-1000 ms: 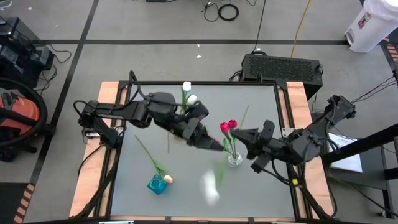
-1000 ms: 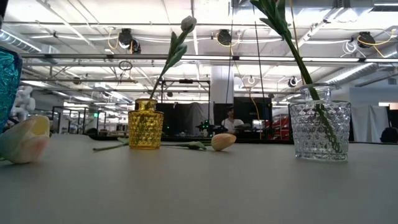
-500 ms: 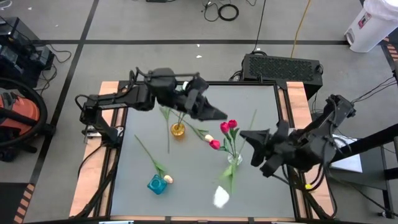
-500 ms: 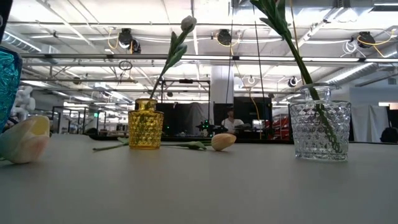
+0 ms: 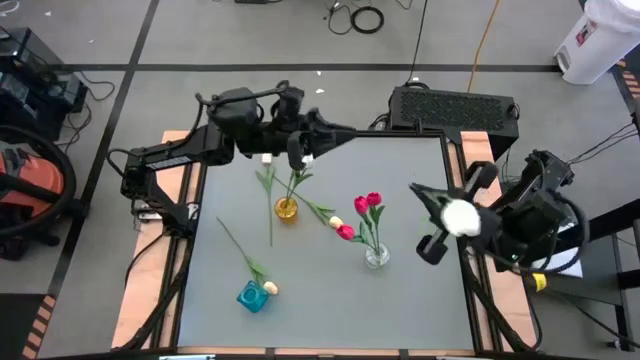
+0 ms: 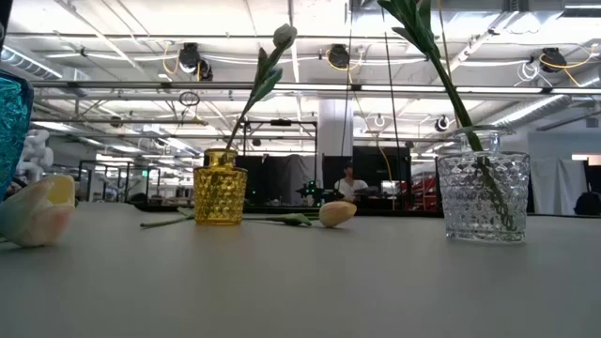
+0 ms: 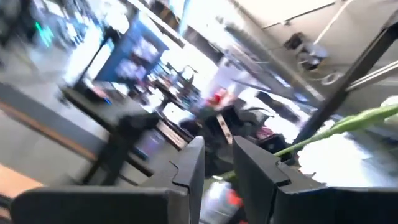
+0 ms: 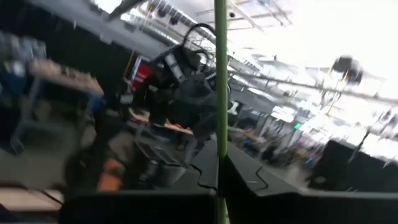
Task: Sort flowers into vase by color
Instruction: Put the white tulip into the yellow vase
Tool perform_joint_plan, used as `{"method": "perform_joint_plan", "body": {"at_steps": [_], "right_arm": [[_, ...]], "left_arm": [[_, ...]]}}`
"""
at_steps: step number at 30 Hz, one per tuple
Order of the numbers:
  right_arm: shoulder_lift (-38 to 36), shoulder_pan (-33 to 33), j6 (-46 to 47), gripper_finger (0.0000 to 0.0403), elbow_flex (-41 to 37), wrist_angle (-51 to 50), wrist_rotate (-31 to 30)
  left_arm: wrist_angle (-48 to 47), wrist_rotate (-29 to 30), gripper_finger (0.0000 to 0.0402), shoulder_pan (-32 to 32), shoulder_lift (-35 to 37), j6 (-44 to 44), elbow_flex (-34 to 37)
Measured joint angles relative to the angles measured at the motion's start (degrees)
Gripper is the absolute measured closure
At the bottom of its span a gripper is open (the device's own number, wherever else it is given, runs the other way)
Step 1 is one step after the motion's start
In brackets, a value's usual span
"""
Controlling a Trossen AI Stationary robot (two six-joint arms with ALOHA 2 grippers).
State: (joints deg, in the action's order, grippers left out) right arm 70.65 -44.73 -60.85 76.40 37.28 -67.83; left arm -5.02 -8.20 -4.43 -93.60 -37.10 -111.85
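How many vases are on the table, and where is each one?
3. The yellow vase stands near the table's middle, the clear vase to its right and nearer the front, and the blue vase at the front left. None seems hidden.

left gripper [image 5: 340, 131] swung to table's far edge, right gripper [image 5: 432, 205] lifted white tulip [image 5: 460, 217]

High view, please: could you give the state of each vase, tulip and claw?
Yellow vase: upright, holds white tulip.
Clear vase: upright, holds red tulips.
Blue vase: upright.
Loose tulips: lying on table.
Left claw: closed on green stem.
Right claw: closed on raised white tulip.
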Motion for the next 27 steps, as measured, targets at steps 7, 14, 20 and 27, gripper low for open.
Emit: {"method": "perform_joint_plan", "body": {"at_steps": [7, 14, 20, 27], "right_arm": [[-2.07, 0.22, 17.25, 0.0402, 0.00, -0.15, 0.25], [-2.96, 0.60, 28.86, 0.0402, 0.00, -3.56, 0.37], [-2.97, 3.00, 37.42, 0.0402, 0.00, -11.48, 0.66], [-2.95, 9.77, 47.86, 0.0403, 0.00, -21.19, 8.72]], "left_arm": [[-0.52, 9.59, 0.0313, 1.08, 0.02, 19.43, 0.00], [-0.50, 21.59, 0.0313, 4.19, -0.03, 35.85, 0.00], [-0.46, 22.02, 0.0313, 6.33, -0.03, 37.46, 0.00], [-0.26, 21.99, 0.0313, 8.00, -0.62, 35.49, 0.02]]}}
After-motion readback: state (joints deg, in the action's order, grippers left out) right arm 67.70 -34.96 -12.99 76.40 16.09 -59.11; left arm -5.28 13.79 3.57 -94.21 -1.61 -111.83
